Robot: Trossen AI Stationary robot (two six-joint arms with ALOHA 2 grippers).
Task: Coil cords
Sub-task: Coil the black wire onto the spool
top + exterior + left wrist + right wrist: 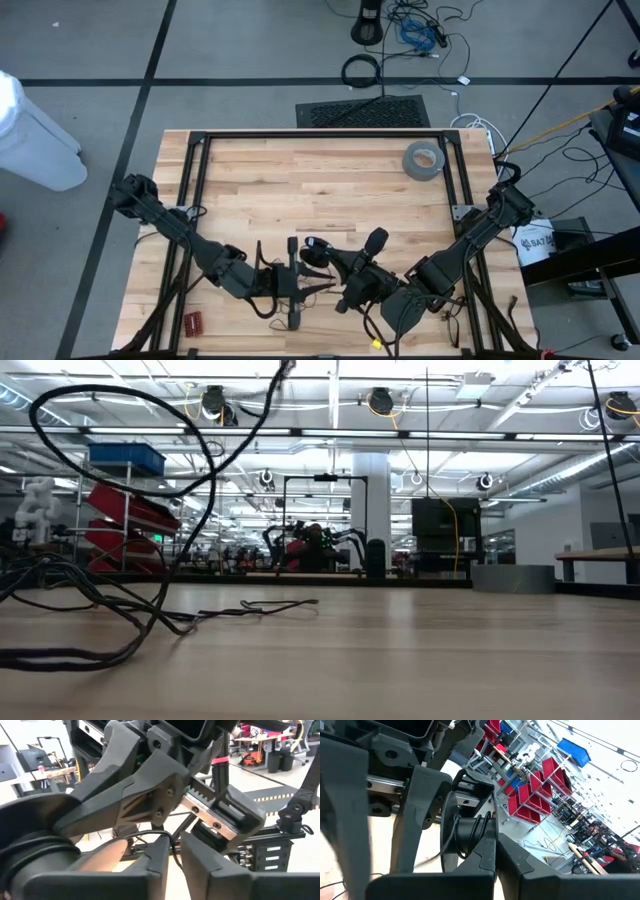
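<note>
Both arms meet at the near middle of the wooden counter [320, 185]. The left pincer [297, 283] sits just left of the right pincer [352, 290], the two nearly touching.

In the left wrist view the left pincer [176, 857] has its fingers [155, 862] standing a narrow gap apart. The thin black wire [150, 836] loops just past their tips, and whether it touches them cannot be told. The right arm's hardware fills the space right in front.

In the right wrist view the right pincer [495, 851] is closed, its fingers pressed together, with several strands of the wire [470, 832] wound on a black spool beside them. It looks to be holding that spool.

From the low view more of the wire [150, 615] lies in loose tangles on the counter's left side, and one long arc [120, 405] rises from there high above the surface.

A grey tape roll [424, 160] lies far right on the counter, well apart from the arms. A small red item [193, 322] sits near the left near corner.
</note>
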